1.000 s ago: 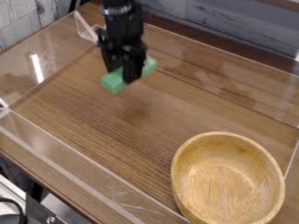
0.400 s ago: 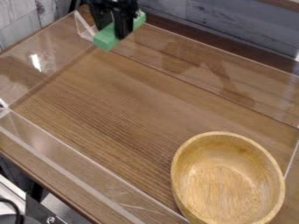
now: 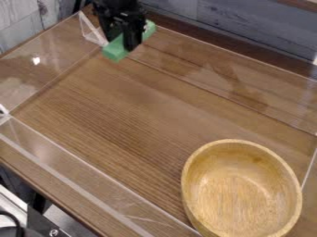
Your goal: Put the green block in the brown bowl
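— Since a second ago your gripper (image 3: 124, 33) has carried the green block (image 3: 120, 46) from mid-table up to the far left corner, away from the brown bowl (image 3: 242, 190), which has not moved.

— Is the block secure?

— Yes. The black fingers are clenched on the block's upper part, and it hangs just above the wooden table (image 3: 148, 120) (the clear side wall stands close by).

— Which step are you in?

— Carrying, by my reading; pickup is done, delivery is not. The empty bowl sits well apart, at the near right.

— Next move?

— You need a long diagonal sweep back across the table, high enough to clear the bowl's thick rim, then let go over its middle.
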`<control>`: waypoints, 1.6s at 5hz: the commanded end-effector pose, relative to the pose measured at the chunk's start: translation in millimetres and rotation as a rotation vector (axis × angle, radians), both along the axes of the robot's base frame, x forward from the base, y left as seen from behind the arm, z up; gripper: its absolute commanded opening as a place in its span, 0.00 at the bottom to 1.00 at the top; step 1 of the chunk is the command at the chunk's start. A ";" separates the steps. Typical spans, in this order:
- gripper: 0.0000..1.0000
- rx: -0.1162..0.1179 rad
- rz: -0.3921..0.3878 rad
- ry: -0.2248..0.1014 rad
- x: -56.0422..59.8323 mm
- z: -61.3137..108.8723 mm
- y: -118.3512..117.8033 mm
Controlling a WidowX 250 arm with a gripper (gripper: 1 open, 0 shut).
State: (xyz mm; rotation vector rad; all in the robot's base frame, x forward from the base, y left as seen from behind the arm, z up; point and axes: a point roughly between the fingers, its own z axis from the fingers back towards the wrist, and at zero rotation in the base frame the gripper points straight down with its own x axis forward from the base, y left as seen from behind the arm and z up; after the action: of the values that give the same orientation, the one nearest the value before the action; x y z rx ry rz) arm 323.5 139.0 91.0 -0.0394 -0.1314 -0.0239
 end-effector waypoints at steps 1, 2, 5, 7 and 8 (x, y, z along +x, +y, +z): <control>0.00 0.038 -0.002 -0.082 14.1 17.0 13.9; 0.00 0.038 -0.005 -0.097 20.9 11.6 17.9; 0.00 0.036 0.001 -0.113 35.6 -0.6 25.4; 0.00 0.032 0.007 -0.122 49.9 -10.4 27.2; 0.00 0.030 0.009 -0.123 54.4 -15.4 27.4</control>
State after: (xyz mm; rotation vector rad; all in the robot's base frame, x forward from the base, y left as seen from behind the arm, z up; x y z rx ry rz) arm 366.7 164.1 52.7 -0.0379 -0.1895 -0.0112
